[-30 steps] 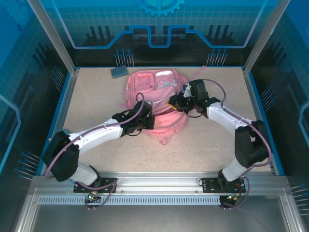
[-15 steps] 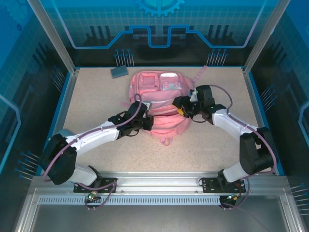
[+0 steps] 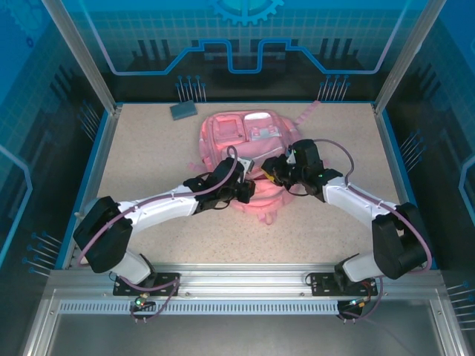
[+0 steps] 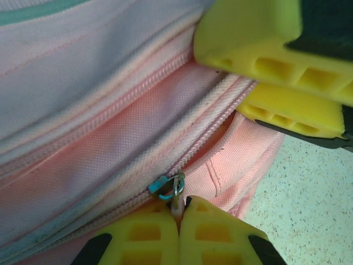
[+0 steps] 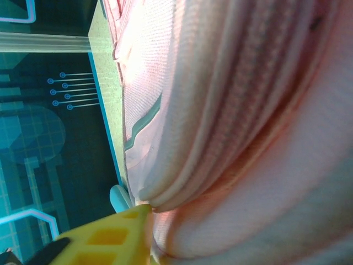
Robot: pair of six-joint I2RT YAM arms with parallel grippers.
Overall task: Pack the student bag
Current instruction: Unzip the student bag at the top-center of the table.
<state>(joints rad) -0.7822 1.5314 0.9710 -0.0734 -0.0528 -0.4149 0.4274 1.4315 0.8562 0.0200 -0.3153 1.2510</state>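
student bag (image 3: 239,132) sits mid-table, toward the far edge, touching no edge. Left pincer (image 4: 179,207) is fully closed, nipping the zip pull (image 4: 170,187) on the bag's near side. Right pincer (image 4: 229,83) is just beside it, fingers part open and closing with the zip seam running in between, not yet pinched. Pincers are close but apart. Bare table (image 3: 141,156) shows left, right and along the near edge. Grey block (image 3: 182,110) is near the far edge, left of centre, close beside the bag.
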